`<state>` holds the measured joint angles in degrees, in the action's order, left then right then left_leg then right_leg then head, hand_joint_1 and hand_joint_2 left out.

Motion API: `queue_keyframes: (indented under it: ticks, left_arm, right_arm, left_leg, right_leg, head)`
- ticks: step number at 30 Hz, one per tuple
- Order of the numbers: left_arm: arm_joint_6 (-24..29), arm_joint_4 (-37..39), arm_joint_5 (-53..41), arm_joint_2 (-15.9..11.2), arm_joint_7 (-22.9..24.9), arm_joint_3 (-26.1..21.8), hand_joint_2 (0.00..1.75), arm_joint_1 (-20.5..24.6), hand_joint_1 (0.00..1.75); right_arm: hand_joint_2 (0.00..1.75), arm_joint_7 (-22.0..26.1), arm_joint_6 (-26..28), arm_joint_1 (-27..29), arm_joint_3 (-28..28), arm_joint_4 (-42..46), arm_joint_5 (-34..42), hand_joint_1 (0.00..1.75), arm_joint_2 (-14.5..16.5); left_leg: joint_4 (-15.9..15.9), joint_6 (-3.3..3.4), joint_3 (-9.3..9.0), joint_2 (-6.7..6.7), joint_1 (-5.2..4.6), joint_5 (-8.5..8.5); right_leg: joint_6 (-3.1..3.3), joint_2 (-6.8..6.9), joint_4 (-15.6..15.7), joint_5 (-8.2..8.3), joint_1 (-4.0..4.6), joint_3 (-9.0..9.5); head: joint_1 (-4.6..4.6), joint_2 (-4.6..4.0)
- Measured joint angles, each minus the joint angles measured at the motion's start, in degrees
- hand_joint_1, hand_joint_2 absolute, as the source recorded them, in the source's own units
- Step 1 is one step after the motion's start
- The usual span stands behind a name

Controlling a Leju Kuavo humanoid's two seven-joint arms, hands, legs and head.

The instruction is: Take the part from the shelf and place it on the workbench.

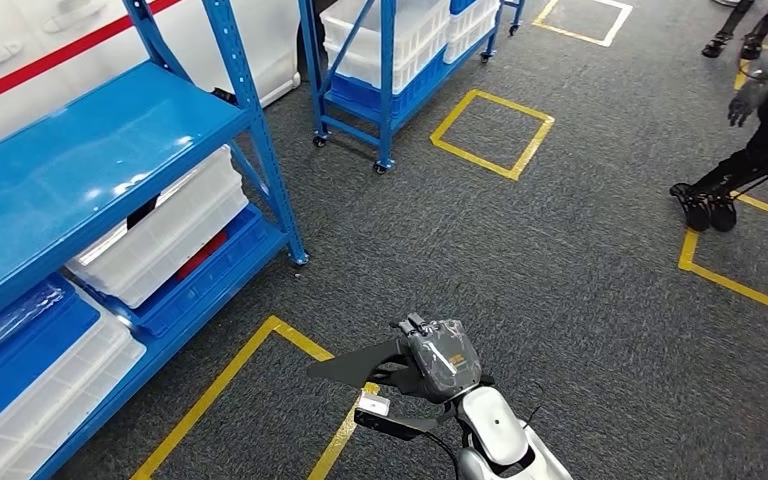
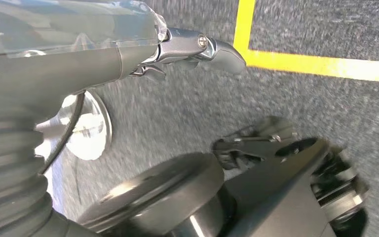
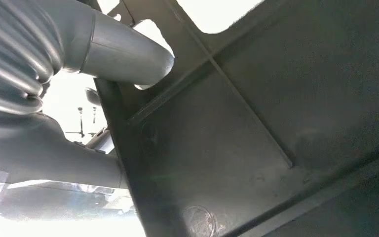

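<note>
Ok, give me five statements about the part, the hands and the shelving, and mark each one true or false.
1. The right hand holds a dark flat part. True.
2. The part rests on the blue shelf. False: it is held above the carpet, clear of the shelf.
3. White bins sit on the shelf's lower levels. True.
4. The floor markings are red. False: the taped squares are yellow.
5. The left hand grips the part. False: in the left wrist view its fingers hold nothing.
</note>
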<state>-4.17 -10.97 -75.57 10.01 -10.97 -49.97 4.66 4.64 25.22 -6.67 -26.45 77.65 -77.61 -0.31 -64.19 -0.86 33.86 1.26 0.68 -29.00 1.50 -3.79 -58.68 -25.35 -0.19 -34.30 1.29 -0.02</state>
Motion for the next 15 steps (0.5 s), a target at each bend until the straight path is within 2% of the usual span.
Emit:
queue_keyframes:
  ticks: [1, 2, 3, 5, 6, 7, 8, 10, 11, 12, 13, 15]
  left_arm:
    - [0.1, 0.0, 0.0, 0.1, 0.0, 0.0, 1.75, -0.1, 0.00]
    - [0.1, 0.0, 0.1, 0.1, 0.0, 0.0, 1.75, -0.1, 0.00]
    - [0.1, 0.0, 0.2, 0.3, 0.0, 0.0, 1.75, -0.1, 0.00]
    - [0.0, 0.0, 0.3, 0.5, 0.1, 0.0, 1.75, -0.1, 0.00]
    - [0.0, 0.0, 0.3, 0.6, 0.2, 0.0, 1.75, -0.1, 0.00]
    - [-0.1, 0.0, 0.4, 0.6, 0.2, 0.0, 1.75, -0.1, 0.00]
    - [-0.1, 0.0, 0.4, 0.7, 0.3, 0.0, 1.75, 0.0, 0.00]
    - [-0.1, 0.0, 0.5, 0.8, 0.5, -0.1, 1.75, -0.1, 0.00]
    - [-0.1, 0.0, 0.6, 0.8, 0.7, -0.1, 1.75, -0.2, 0.00]
    - [-0.1, 0.0, 0.7, 0.8, 0.7, -0.1, 1.75, -0.2, 0.00]
    - [-0.1, 0.0, 0.8, 0.8, 0.8, -0.2, 1.75, -0.2, 0.00]
    - [-0.1, 0.0, 1.1, 0.9, 0.9, -0.2, 1.75, -0.2, 0.00]
  right_arm:
    - [1.75, 0.1, 0.1, 0.0, 0.2, 0.0, -0.1, 1.75, 0.0]
    - [1.75, 0.2, 0.1, 0.0, 0.3, -0.1, -0.3, 1.75, 0.0]
    - [1.75, 0.3, 0.1, -0.1, 0.4, -0.1, -0.4, 1.75, 0.0]
    - [1.75, 0.5, 0.1, -0.3, 0.5, -0.5, -0.6, 1.75, 0.0]
    - [1.75, 0.6, 0.1, -0.4, 0.6, -0.7, -0.7, 1.75, 0.0]
    - [1.75, 0.7, 0.1, -0.8, 0.6, -1.0, -0.8, 1.75, 0.1]
    - [1.75, 0.7, 0.1, -1.3, 0.7, -1.4, -0.8, 1.75, 0.2]
    - [1.75, 0.8, 0.1, -2.3, 0.7, -2.4, -0.8, 1.75, 0.7]
    - [1.75, 0.9, 0.1, -2.7, 0.7, -3.0, -0.8, 1.75, 1.0]
    - [1.75, 1.0, 0.1, -2.9, 0.7, -3.6, -0.8, 1.75, 1.3]
    - [1.75, 1.0, 0.1, -3.2, 0.7, -4.1, -0.8, 1.75, 1.5]
    - [1.75, 1.1, 0.2, -3.8, 0.7, -5.0, -0.8, 1.75, 2.0]
  left_leg:
    - [3.1, 0.16, -1.30, 0.96, 0.07, 1.09]
    - [4.9, 0.32, -2.01, 1.75, 0.07, 1.50]
    - [5.4, 0.50, -2.17, 2.05, 0.01, 1.32]
    - [5.9, 1.14, -2.28, 1.16, 0.02, 1.71]
    - [6.2, 1.53, -2.41, 0.68, 0.11, 1.97]
    - [6.6, 1.97, -2.52, 0.11, 0.16, 2.23]
    - [6.8, 2.28, -2.58, -0.47, 0.15, 2.41]
    - [6.9, 2.59, -2.50, -1.65, -0.10, 2.47]
    - [6.9, 2.59, -2.45, -2.24, -0.18, 2.46]
    - [6.9, 2.56, -2.44, -2.79, -0.21, 2.43]
    - [6.8, 2.50, -2.44, -3.27, -0.23, 2.39]
    - [6.6, 2.19, -2.52, -4.14, -0.24, 2.18]
  right_leg:
    - [-0.24, -0.64, -0.2, 0.00, 0.00, -0.17]
    - [-0.57, -1.18, -0.3, 0.08, -0.05, -0.41]
    - [-0.95, -1.65, -0.3, 0.24, -0.13, -0.66]
    - [-1.69, -2.29, -0.3, 0.48, -0.34, -0.96]
    - [-1.96, -1.83, -0.5, 0.31, -0.31, -1.11]
    - [-2.15, -0.66, -1.8, -0.60, -0.23, -1.77]
    - [-2.25, 0.84, -4.4, -2.09, -0.21, -2.97]
    - [-2.48, 3.07, -12.1, -5.79, -0.32, -6.64]
    - [-2.59, 3.36, -15.1, -6.79, -0.47, -8.07]
    - [-2.68, 3.48, -16.4, -6.77, -0.59, -8.59]
    - [-2.73, 3.62, -15.2, -5.69, -0.67, -7.92]
    - [-2.60, 4.75, -7.5, -2.24, -0.67, -3.78]
  head:
    - [0.00, 0.00]
    - [0.00, 0.00]
    - [0.00, 0.00]
    - [0.00, 0.00]
    - [0.00, 0.00]
    - [-0.01, 0.00]
    - [0.00, 0.00]
    - [-0.01, 0.00]
    - [-0.01, 0.00]
    - [-0.01, 0.00]
    - [0.00, 0.00]
    - [0.00, 0.00]
